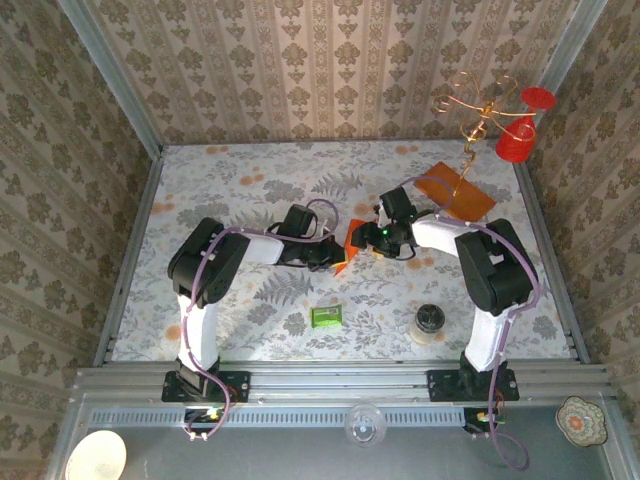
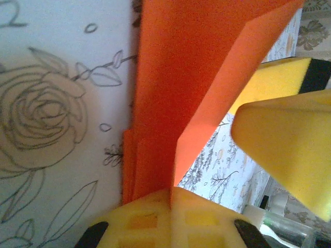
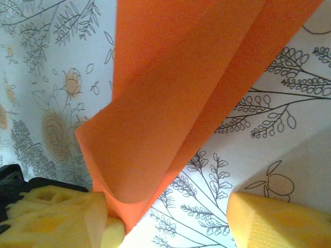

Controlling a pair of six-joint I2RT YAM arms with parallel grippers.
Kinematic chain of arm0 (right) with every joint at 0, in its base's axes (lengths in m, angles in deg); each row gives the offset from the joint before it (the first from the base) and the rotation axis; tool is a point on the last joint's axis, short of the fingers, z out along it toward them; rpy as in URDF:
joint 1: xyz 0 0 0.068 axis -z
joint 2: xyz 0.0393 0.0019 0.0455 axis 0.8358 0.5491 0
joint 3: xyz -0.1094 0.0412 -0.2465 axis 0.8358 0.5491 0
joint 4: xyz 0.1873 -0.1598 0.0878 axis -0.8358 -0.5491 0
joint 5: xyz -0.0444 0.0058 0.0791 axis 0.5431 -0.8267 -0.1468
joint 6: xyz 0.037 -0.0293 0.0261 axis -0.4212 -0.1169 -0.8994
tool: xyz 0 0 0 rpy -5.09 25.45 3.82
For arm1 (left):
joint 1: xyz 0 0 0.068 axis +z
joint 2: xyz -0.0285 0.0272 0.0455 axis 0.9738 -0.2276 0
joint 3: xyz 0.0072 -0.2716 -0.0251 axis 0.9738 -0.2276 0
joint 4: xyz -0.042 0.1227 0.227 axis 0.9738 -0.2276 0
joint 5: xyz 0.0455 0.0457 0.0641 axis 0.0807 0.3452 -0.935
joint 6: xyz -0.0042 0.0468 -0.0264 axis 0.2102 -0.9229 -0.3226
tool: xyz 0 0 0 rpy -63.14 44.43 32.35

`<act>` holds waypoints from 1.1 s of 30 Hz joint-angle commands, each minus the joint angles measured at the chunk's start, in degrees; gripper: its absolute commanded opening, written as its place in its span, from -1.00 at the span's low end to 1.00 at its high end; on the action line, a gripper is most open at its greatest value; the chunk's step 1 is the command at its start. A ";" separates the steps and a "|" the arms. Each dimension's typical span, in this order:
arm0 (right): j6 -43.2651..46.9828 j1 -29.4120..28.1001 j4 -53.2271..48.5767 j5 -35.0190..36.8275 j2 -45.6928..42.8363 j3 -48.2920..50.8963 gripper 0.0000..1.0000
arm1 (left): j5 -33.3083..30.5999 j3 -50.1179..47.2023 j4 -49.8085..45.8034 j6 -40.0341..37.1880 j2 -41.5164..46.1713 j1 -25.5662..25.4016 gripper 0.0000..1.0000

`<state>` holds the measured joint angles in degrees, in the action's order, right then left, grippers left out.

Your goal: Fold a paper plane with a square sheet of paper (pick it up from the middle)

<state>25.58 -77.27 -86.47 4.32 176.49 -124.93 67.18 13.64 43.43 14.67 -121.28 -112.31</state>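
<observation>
The bright orange sheet of paper (image 1: 350,245) stands folded in several layers between the two grippers at the table's middle. My left gripper (image 2: 173,192) is shut on its lower edge, and a creased flap (image 2: 207,103) rises from the pads. My right gripper (image 3: 170,225) is open around the sheet (image 3: 181,88). The paper's curled corner rests against its left finger (image 3: 57,217), while the right finger (image 3: 279,222) stands well apart over the tablecloth. In the left wrist view the right gripper's yellow fingers (image 2: 289,150) sit just beside the flap. Whether the paper has a plane's pointed shape I cannot tell.
A brownish-orange board (image 1: 455,188) with a gold wire stand and an upturned red goblet (image 1: 517,145) is at the back right. A green packet (image 1: 327,316) and a small jar (image 1: 430,322) lie near the front. Metal rails edge the table (image 1: 140,250).
</observation>
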 commanded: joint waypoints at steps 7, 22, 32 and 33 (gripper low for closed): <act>1.29 -1.85 -4.47 10.97 6.80 -3.84 0.33 | 0.49 -0.95 0.99 0.92 -1.29 0.48 -0.99; 1.63 -3.37 -9.99 16.67 10.18 -7.70 0.27 | -0.39 -1.13 -0.25 0.08 0.49 0.48 -0.65; 2.20 -3.51 -10.67 16.13 10.51 -8.41 0.27 | -2.21 -1.45 -3.23 -1.75 3.88 0.48 -0.45; 2.25 -3.53 -10.73 16.01 10.49 -8.41 0.27 | -2.41 -1.39 -3.45 -1.80 4.27 0.48 -0.44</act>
<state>25.65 -80.99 -99.34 14.99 181.08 -134.48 66.74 13.07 42.71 14.51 -119.42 -112.37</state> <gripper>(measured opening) 0.634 0.276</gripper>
